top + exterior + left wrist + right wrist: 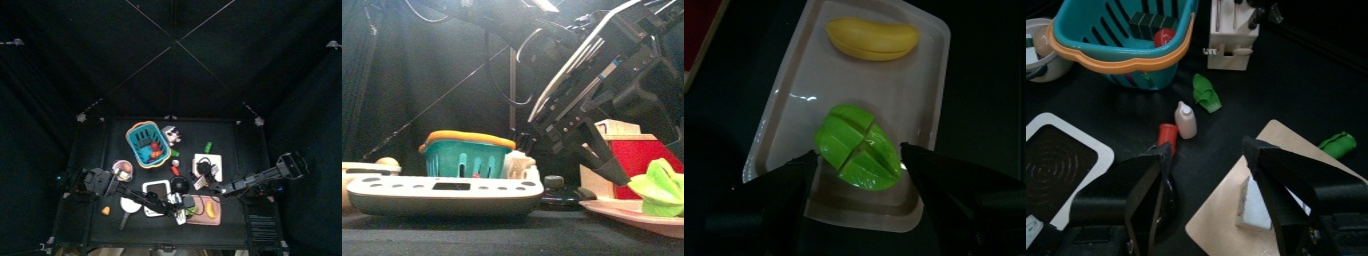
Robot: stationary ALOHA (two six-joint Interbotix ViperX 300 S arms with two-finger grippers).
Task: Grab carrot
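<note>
Beside the basket [1109,58], on the black table just off its orange rim, lies the carrot [1166,135]: a short, smooth, orange-red plastic stub. Only the right wrist view shows it clearly. From the top it is a red speck [175,167] near the basket [144,128], and from the front it is hidden behind a white slab [442,195].

The right gripper [1207,157] hangs over that spot with its jaws spread wide and nothing between them. The carrot lies just by the tip of one jaw. A small whitish bottle [1185,120] touches the carrot on the basket side, and a green leafy bit [1204,92] lies nearer the basket still.

The basket is glossy teal with slotted walls, and a red piece [1164,37] lies inside it.

The left wrist view shows a pale tray [798,60], well apart from the basket. It holds a yellow curved piece [871,38] and a ribbed green piece [858,148]. The left gripper [861,165] has its jaws apart on either side of the green piece, and no grip on it shows.

Marks on the slab's front are too small to read.
</note>
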